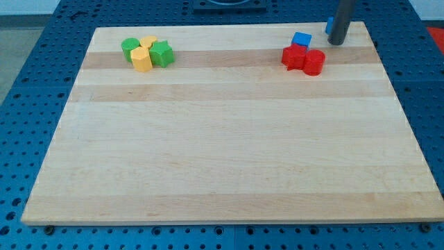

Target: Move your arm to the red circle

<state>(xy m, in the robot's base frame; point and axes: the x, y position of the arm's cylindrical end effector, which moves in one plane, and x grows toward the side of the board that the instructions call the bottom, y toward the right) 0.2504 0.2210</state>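
The red circle [314,62] is a short red cylinder near the view's top right of the wooden board [229,153]. A second red block [293,57] of irregular shape touches its left side. A small blue cube [301,39] sits just above that block. My tip [336,42] is the lower end of a dark rod that comes down from the view's top. It rests on the board above and to the right of the red circle, a short gap away. A bit of blue shows behind the rod's left edge.
A cluster sits at the view's top left: a green block [130,47], a green star-like block [161,53], a yellow hexagonal block [141,59] and another yellow block [148,42] behind it. Blue perforated table surrounds the board.
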